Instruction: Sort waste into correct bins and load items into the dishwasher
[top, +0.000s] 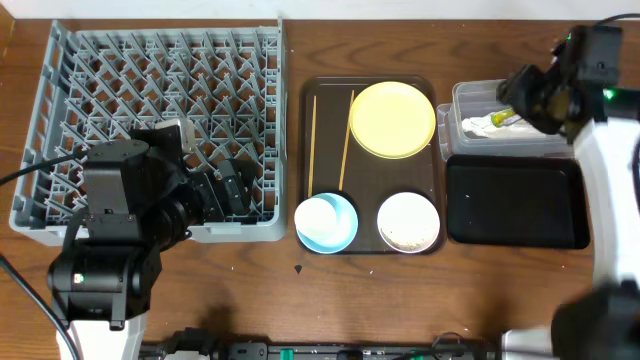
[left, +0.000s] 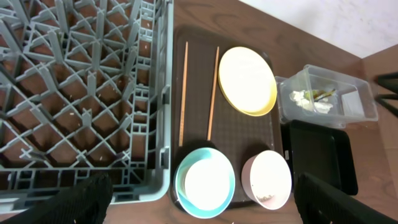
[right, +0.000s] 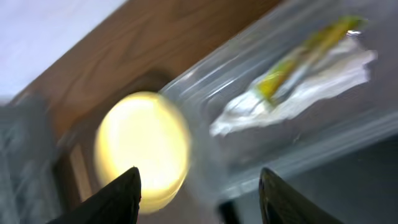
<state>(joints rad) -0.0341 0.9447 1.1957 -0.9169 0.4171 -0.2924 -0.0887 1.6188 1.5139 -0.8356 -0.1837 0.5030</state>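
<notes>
My left gripper and right gripper are both spread apart, holding nothing. I count one yellow plate, two chopsticks, one blue bowl and one white bowl on the brown tray. One tissue and one wrapper lie in the clear tub. One grey rack sits on the wooden tabletop.

Left claw gapes; right claw — likewise.

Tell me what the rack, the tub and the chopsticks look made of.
Rack: looks like moulded plastic, matte grey, going by its uniform colour and thin lattice of pegs.
Tub: most likely clear, glossy plastic, given its see-through walls and rounded rim.
Chopsticks: probably wood or bamboo. They are light tan and dull, but any grain is too fine to see.
</notes>
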